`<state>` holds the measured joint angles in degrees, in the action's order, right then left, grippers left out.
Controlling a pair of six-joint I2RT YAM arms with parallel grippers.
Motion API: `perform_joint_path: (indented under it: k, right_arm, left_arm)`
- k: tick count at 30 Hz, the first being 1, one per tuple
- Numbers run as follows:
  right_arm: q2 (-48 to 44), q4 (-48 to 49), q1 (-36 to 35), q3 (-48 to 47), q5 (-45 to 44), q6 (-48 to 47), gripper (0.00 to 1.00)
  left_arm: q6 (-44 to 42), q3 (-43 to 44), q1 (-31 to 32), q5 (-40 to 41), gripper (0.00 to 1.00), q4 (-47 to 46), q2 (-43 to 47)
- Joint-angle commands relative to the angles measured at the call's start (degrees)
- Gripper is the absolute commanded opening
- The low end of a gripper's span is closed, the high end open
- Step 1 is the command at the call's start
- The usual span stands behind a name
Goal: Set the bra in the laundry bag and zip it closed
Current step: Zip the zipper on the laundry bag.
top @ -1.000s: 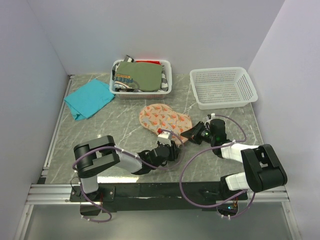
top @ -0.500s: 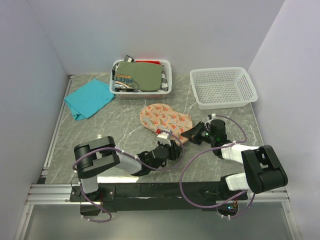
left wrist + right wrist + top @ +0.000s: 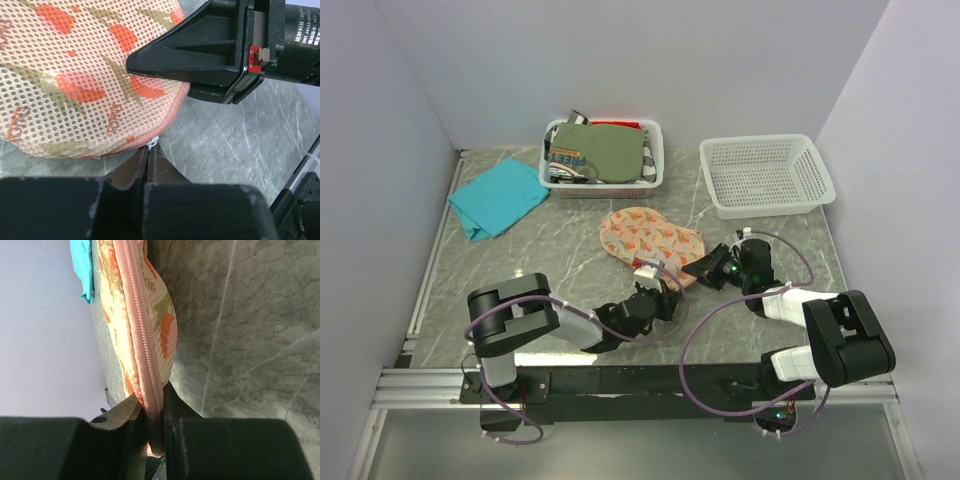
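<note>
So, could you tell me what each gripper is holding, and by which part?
The right gripper pinches the bag by its zippered edge; the left gripper is shut on its white zipper tab.

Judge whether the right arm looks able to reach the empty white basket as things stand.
Probably not yet: the right gripper is pinching the zipper edge of the laundry bag. Once it lets go, bare table lies between it and the basket.

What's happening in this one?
Both arms are working on the bag, which lies mid-table. The right pincer is clamped on its zippered edge at the bag's right end. The left pincer is shut at a small white tab on the near rim, likely the zipper pull; whether it grips it is unclear. No bra is in sight.
</note>
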<state>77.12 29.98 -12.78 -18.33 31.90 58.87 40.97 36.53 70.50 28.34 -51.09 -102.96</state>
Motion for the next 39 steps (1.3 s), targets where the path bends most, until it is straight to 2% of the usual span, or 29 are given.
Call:
perform_joint_path:
  k: [1,11,21,29,33,35,39]
  right_arm:
    - [-1.6,1.0,-0.4,-0.4,-0.5,-1.1,0.19]
    - [-0.8,0.0,-0.3,-1.5,-0.9,-2.1,0.19]
    - [-1.4,-3.8,-0.2,-3.4,-2.0,-4.1,0.12]
    - [-1.4,-3.3,-0.3,-3.3,-1.4,-3.9,0.11]
    - [-2.5,-2.1,-1.6,-1.8,-1.6,-2.9,0.11]
    - [-3.4,-2.7,-4.5,-0.8,-4.4,-2.2,0.11]
    - [-7.1,-2.7,-6.4,2.3,-8.8,-0.7,0.11]
  left_arm:
    - [-0.4,-1.7,0.3,1.7,0.01,-2.5,3.3]
    - [-0.1,-6.3,0.3,3.7,0.01,-0.8,7.2]
    - [0.2,-11.5,0.3,7.2,0.01,4.2,11.1]
    - [1.3,-12.9,0.3,10.2,0.01,8.5,12.7]
    - [1.1,-12.1,0.3,8.5,0.02,8.6,12.3]
    - [1.6,-11.0,0.3,7.9,0.26,10.2,12.1]
    - [2.8,-8.7,0.3,8.2,0.62,14.3,15.7]
